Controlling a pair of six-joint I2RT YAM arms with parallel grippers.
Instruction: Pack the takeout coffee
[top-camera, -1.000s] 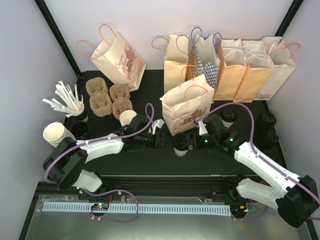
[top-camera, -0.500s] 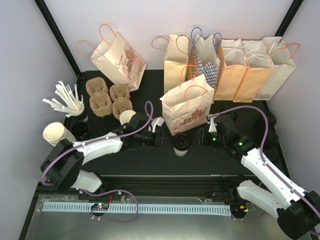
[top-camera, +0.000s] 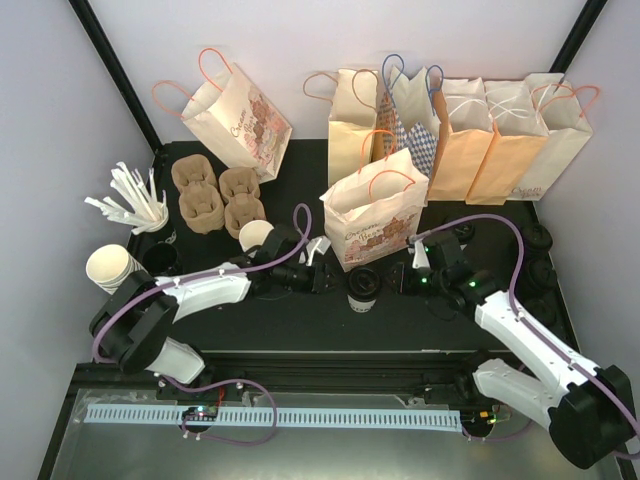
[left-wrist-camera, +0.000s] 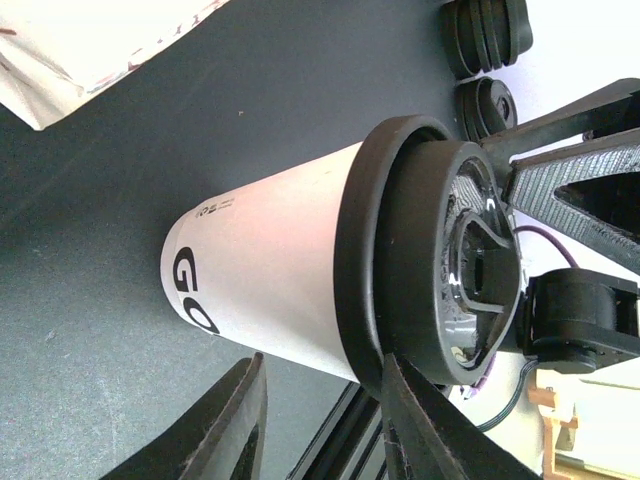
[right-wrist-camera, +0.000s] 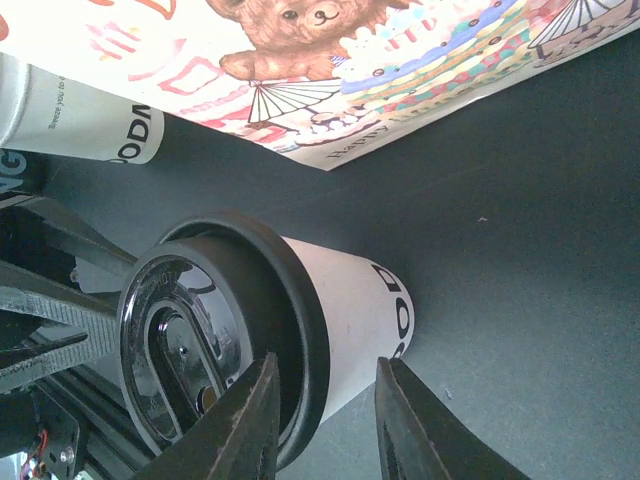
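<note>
Top external view: one coffee cup (top-camera: 362, 287), white with a black lid, stands upright on the black tabletop (top-camera: 285, 322). It is just in front of a bear-printed paper bag (top-camera: 372, 215), between the left fingers (top-camera: 322, 279) and the right fingers (top-camera: 400, 279). Both pairs sit just beside it; contact cannot be judged from here. As far as I can count, five more bags (top-camera: 460, 135) line the back, and one bag (top-camera: 235, 118) leans at the far left. Brown pulp carriers (top-camera: 215, 195) show four wells. One lidless cup (top-camera: 255, 236) stands beside them, with a stack of white cups (top-camera: 108, 268) and a bunch of white sticks (top-camera: 130, 195) further left. Loose black lids (top-camera: 537, 255) lie at the right edge. The script on the bags is too small to read.

Left wrist view: the coffee cup (left-wrist-camera: 270, 290) fills the frame, with "GO" in bold black and smaller print I cannot read. The left fingers (left-wrist-camera: 230, 430) stand parted with nothing clamped between them, the cup just past their tips. Two piles of lids show at the upper right.

Right wrist view: the cup (right-wrist-camera: 350, 310) shows "OD". The right fingers (right-wrist-camera: 245, 430) are likewise parted and hold nothing, close against the lid. The lidless cup behind reads roughly "ODM".
</note>
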